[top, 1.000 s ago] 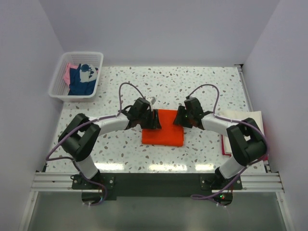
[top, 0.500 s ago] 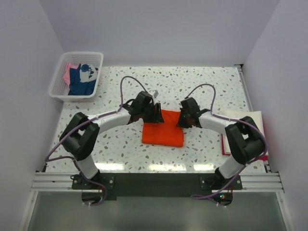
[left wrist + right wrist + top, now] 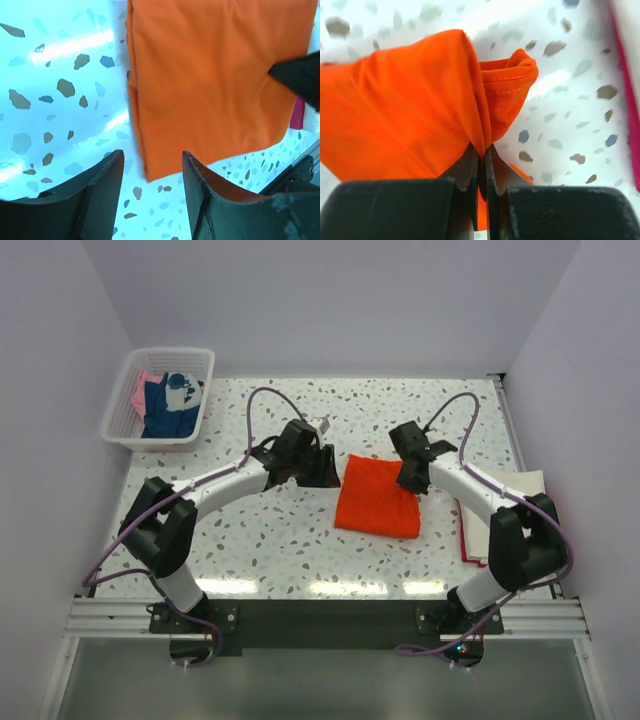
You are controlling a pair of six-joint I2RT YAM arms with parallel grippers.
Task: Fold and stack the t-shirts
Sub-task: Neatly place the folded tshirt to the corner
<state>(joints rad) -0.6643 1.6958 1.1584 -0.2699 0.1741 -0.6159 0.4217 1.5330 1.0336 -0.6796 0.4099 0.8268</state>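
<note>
The right wrist view showed what the top view hid: the right tool (image 3: 481, 162) pinched tight on a fold of the orange t-shirt (image 3: 410, 115), at its far right edge. The left tool (image 3: 151, 159) gaped empty just left of it. The shirt lay on the bench (image 3: 270, 540), right of the middle, its long side running far to near.

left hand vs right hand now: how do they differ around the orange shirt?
Left hand is open, nothing between its fingers; right hand is shut on a fold of the orange t-shirt. Left hand sits just off the shirt's left edge, apart from it in the top view; right hand is at its far right corner, cloth bunched at the fingertips. Shared: both low over the table, flanking that shirt.
</note>
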